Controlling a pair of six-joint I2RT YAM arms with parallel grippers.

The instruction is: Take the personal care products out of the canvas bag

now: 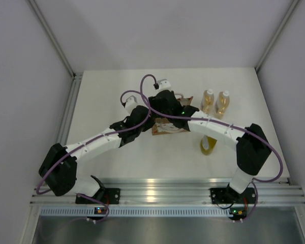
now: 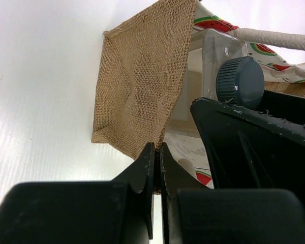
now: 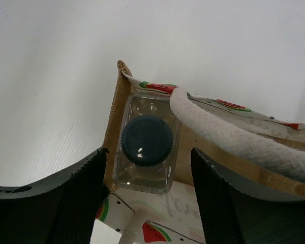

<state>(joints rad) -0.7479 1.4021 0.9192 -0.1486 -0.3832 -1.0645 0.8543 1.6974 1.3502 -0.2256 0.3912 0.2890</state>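
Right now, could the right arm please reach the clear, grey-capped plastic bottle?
Probably yes: its open end effector straddles the clear grey-capped bottle, exposed in the tan burlap bag; the white rope handle lies aside.

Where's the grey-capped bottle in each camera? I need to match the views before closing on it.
Top external: not visible; the arms cover it above the bag.
Left wrist: upper right, the bottle sits in the bag's mouth with its cap toward the camera.
Right wrist: centre of the picture, the bottle is seen cap-on.
Shared landmark: the tan bag.
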